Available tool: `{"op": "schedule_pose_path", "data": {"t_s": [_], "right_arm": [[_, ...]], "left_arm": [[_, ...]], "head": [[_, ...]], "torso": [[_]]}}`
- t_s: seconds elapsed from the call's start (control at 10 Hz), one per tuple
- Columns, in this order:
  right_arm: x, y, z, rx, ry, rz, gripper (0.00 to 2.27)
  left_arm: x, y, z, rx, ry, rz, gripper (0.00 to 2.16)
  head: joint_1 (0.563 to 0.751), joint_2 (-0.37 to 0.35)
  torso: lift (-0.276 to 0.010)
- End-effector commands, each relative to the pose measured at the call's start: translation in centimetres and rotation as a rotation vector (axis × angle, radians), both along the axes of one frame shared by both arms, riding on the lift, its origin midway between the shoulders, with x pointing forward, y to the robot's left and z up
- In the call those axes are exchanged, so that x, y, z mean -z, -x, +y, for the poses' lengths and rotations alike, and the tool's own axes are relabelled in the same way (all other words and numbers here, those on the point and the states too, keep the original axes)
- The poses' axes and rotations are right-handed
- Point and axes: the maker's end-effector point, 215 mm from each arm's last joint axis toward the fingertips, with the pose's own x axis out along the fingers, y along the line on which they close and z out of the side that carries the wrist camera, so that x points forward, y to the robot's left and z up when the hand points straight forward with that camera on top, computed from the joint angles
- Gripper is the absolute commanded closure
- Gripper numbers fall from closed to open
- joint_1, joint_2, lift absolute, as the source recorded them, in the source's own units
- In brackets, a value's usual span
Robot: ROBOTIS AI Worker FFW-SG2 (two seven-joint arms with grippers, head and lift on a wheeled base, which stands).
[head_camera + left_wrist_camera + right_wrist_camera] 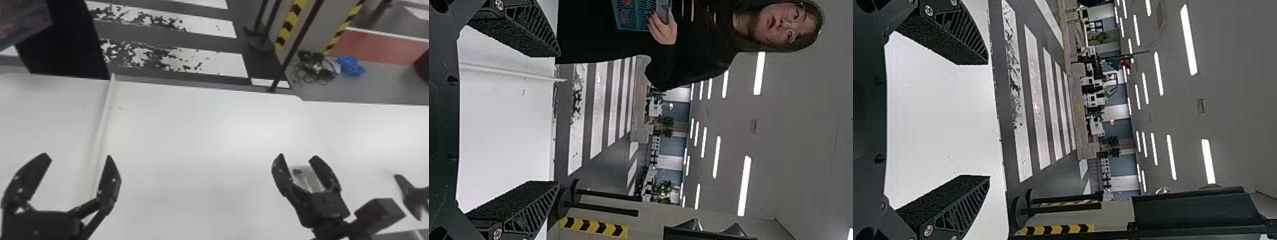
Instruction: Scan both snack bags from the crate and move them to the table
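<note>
The white table [198, 131] is the largest thing, and a long white strip [102, 127] runs across it, away from the robot. Beyond the far end of this strip and toward the left, a person in dark clothes [709, 50] stands. The left gripper [79, 156] is at the near part of the strip, one finger on each side of it. Its fingers stand wide apart, with nothing between them. The right gripper [297, 156] is well to the right of the strip; it too is spread open and holds nothing. The teal crate [634, 15] is with the person, beyond the strip, beside the person's hand [663, 30]. Inside it some reddish contents [627, 3] show, but one cannot tell if these are both snack bags. Smallest is a grey tray [308, 178], right of the strip, on the table.
</note>
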Motion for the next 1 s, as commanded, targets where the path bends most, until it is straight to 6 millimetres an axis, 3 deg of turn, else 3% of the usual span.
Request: {"op": "schedule_pose_path", "data": {"t_s": [0.0, 0.9], "right_arm": [[-0.06, 0.01, -0.2, 0.003, -0.002, -0.002, 0.11], [-0.34, 0.1, -0.72, 0.002, -0.011, -0.009, 0.11]], "left_arm": [[-0.04, 0.02, -0.12, 0.002, 0.002, 0.0, 0.08], [-0.49, 0.13, -0.66, 0.011, 0.002, -0.007, 0.08]], "head": [[0.695, -0.241], [0.695, -0.267]], "torso": [[-0.087], [-0.087]]}}
